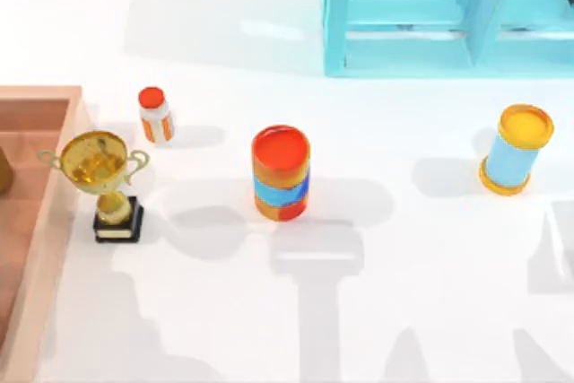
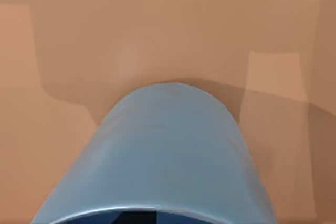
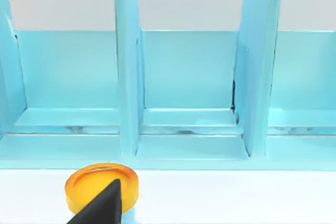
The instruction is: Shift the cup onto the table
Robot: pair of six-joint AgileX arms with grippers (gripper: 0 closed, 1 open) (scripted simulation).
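Observation:
The cup [image 2: 168, 156] is a plain mid-blue tumbler, seen very close in the left wrist view. It lies between the camera and the pinkish-brown floor of the wooden tray [image 2: 157, 24]. Whether anything grips it is hidden. In the top view the tray [image 1: 56, 213] lies along the left edge of the white table [image 1: 404, 293]. A dark part of my right gripper [image 3: 102, 205] points toward a teal rack, just in front of a yellow-capped cylinder.
A gold trophy [image 1: 103, 177] stands beside the tray's rim. Behind it is a small white bottle with a red cap [image 1: 154, 114]. A striped can [image 1: 281, 172] stands mid-table, a light-blue cylinder with yellow ends [image 1: 516, 150] at the right, and a teal rack [image 1: 448, 15] at the back.

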